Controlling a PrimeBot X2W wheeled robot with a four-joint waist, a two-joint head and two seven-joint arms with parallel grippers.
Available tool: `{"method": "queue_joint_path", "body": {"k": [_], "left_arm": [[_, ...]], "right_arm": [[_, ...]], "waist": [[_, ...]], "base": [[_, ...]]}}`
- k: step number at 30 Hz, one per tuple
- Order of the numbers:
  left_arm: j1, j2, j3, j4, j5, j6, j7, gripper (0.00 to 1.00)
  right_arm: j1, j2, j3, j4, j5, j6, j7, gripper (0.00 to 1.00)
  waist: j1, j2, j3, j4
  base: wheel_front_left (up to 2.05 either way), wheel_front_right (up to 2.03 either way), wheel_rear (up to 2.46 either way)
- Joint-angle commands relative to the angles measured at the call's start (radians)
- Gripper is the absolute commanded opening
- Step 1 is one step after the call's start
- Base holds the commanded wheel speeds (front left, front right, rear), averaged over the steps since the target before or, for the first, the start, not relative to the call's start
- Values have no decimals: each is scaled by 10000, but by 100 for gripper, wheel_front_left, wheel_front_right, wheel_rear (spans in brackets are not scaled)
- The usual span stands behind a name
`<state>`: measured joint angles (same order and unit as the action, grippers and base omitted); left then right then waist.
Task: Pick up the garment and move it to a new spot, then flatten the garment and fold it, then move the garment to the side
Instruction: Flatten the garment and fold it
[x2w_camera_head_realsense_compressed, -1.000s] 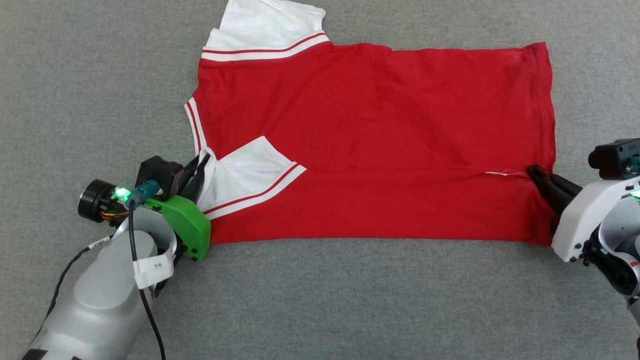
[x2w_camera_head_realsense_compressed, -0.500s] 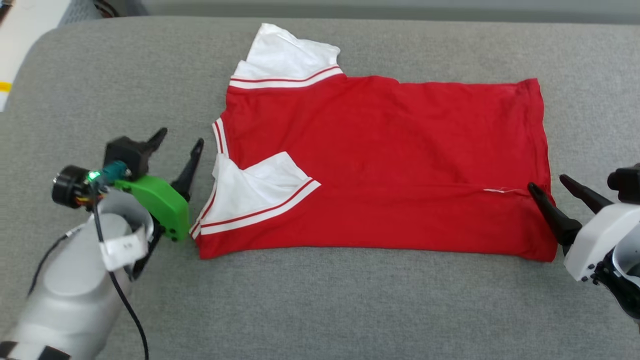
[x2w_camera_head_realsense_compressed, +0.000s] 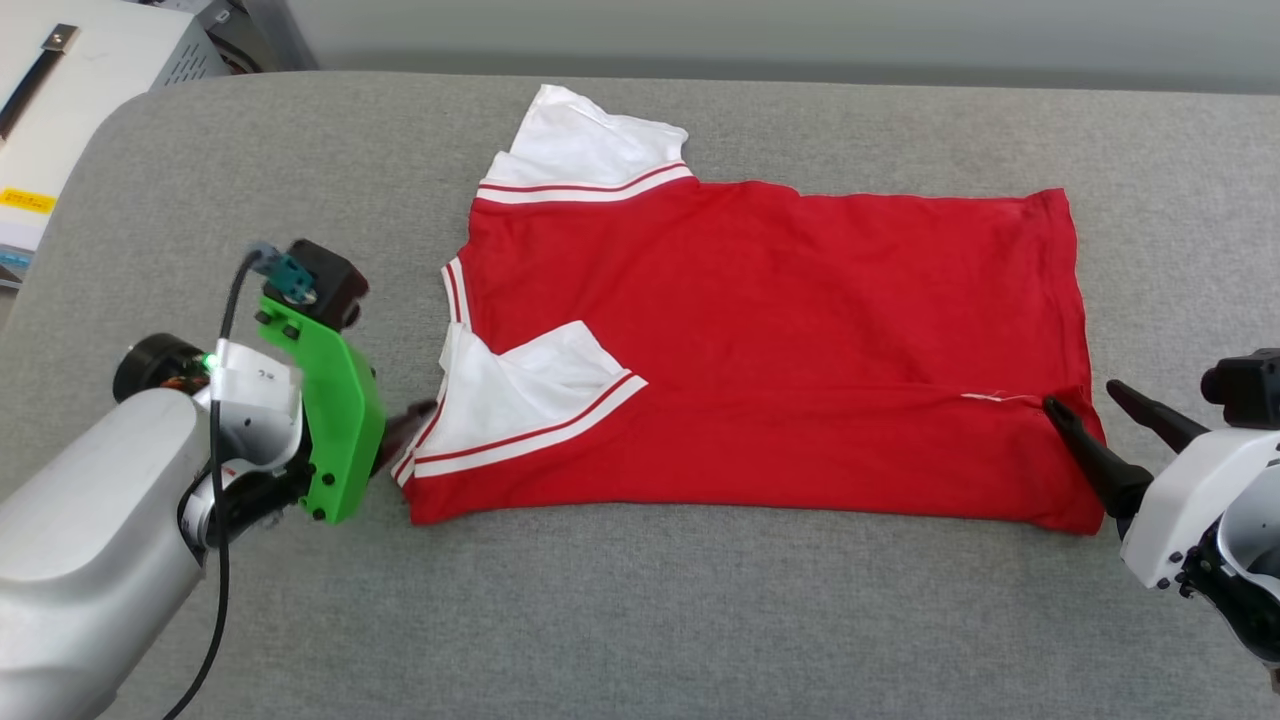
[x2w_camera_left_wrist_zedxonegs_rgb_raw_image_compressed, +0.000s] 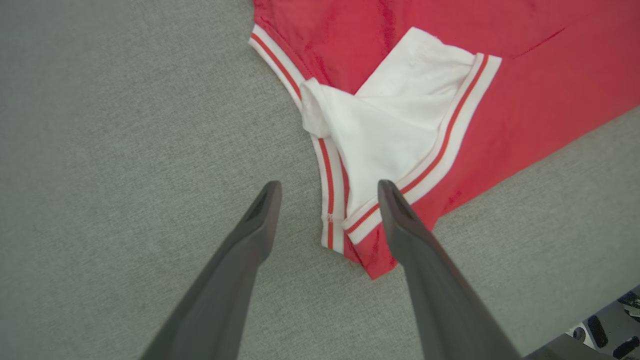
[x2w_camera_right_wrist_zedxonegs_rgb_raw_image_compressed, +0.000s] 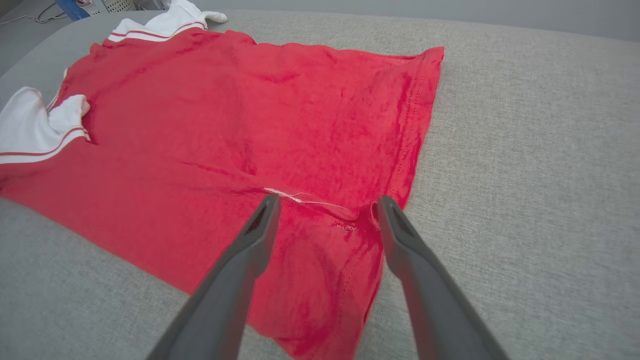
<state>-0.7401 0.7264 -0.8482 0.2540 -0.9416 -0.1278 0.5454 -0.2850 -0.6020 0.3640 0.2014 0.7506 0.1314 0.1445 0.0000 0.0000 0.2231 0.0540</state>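
Now, both grippers are standing wide open at the ends of the garment, gripping nothing

The white tag on the left arm is carrying small dark marks too blurred to read, and so is the yellow label on the pale box at 10 o'clock. The garment is lying flat on the grey padded surface, red, with a fold line running along its near part. One white sleeve with red-and-white trim is lying folded onto the body at 8 o'clock, the other is sticking out at 11 o'clock, and the hem is facing 3 o'clock. The left gripper is pointing at the striped collar corner, a finger on either side. The right gripper is straddling the hem corner at 4 o'clock
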Motion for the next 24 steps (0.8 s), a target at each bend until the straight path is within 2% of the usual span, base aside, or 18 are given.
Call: {"method": "queue_joint_path", "body": {"k": [1, 7, 12, 18, 19, 20, 24], "left_arm": [[-220, 107, -165, -93, -223, -26, 324, 100], [-108, 111, -905, 161, -607, -27, 1132, 100], [93, -44, -1456, 1111, -427, -28, 1006, 100], [480, -433, -1876, 2242, -756, -28, 714, 100], [497, -453, -1935, 2287, -774, -28, 596, 18], [509, -466, -1966, 2358, -797, -28, 380, 0], [445, -467, -2076, 2368, -766, -28, -404, 0]], "right_arm": [[116, 57, -16, -92, -57, -7, 104, 100], [-96, 255, 52, -260, -111, -7, 398, 100], [-344, 430, 199, -260, -223, -7, 502, 100], [-511, 420, 435, -291, -309, -7, 565, 100], [-543, 380, 433, -318, -346, -7, 550, 100], [-587, 317, 413, -364, -405, -7, 526, 100], [-650, -64, 331, -611, -596, -7, 704, 100]], "waist": [[0, 0, 79, -84], [0, 0, 433, -435], [0, 0, 739, -724], [0, 0, 807, -883], [0, 0, 775, -883], [0, 0, 724, -874], [0, 0, 421, -724]], "base": [[0, 0, 0], [0, 0, 0], [0, 0, 0], [0, 0, 0], [0, 0, 0], [0, 0, 0], [0, 0, 0]]}}
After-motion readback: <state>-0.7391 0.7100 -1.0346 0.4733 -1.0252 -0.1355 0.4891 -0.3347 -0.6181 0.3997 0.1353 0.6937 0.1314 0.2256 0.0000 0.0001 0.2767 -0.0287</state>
